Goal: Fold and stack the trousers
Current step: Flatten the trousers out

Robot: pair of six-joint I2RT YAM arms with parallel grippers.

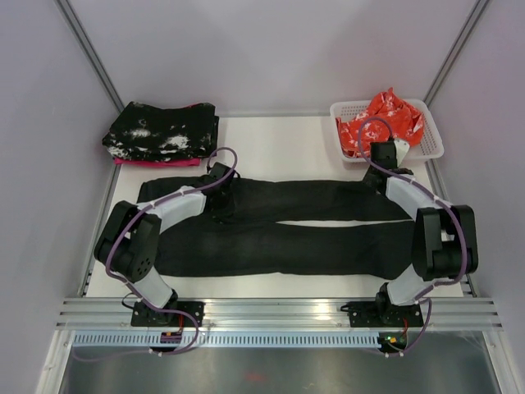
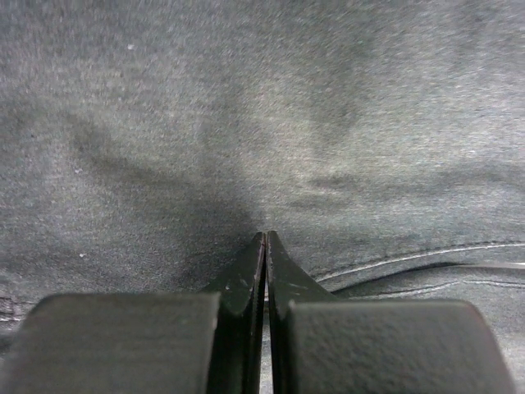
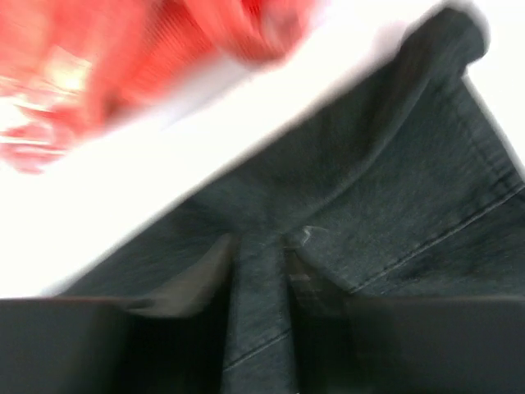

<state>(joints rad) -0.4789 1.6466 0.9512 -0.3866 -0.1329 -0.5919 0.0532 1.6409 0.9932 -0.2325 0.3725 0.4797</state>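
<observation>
The white-and-black left arm (image 1: 176, 205) bends at its elbow and reaches forward. Its black two-finger left gripper (image 2: 264, 236) is squeezed tight together. The matching right arm (image 1: 410, 193) bends too. Its black right gripper (image 3: 262, 250) points down, fingers (image 3: 220, 258) a little apart.

Pale lilac walls (image 1: 271, 49), white table (image 1: 279, 139), aluminium rail (image 1: 279, 312) at front

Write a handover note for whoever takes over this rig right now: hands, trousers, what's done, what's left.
Left hand: shut, apparently pinching the trousers near the crotch, left of centre.
Right hand: slightly parted around a ridge of cloth, at the far leg's cuff near the basket.
Trousers: spread across the table, legs straight and side by side.
Done: laid out; no fold yet.
Left: fold, then stack, probably on the folded speckled pile at far left.
</observation>
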